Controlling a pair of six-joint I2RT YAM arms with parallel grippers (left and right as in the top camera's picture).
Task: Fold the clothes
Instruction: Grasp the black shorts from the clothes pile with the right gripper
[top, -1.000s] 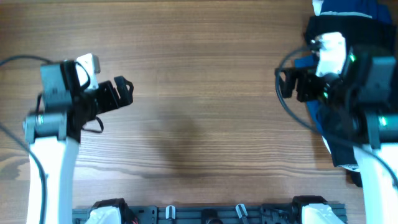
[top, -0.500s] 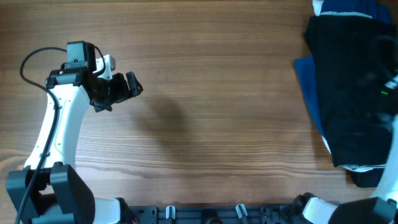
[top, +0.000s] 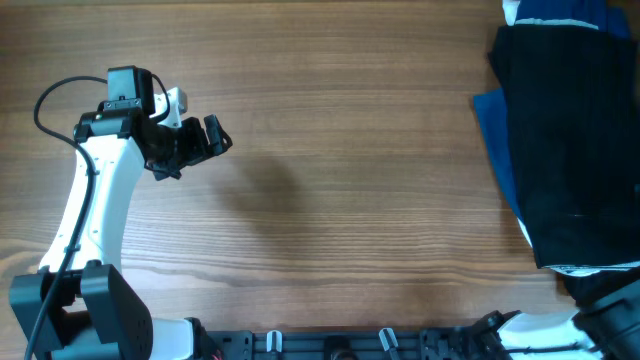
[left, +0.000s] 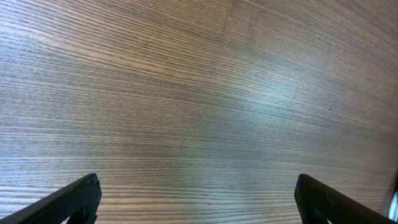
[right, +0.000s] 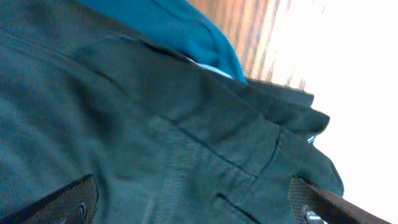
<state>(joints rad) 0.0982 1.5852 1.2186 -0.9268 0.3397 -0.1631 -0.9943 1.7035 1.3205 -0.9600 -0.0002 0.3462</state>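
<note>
The black shorts at right look limp and light, best pinched along a seam; left gripper and right gripper gape empty.

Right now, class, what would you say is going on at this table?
Nothing is being gripped. The left gripper hangs open over the bare table. The black garment lies flat at the right edge, over blue cloth. The right gripper, open, sits close to that black fabric.
</note>
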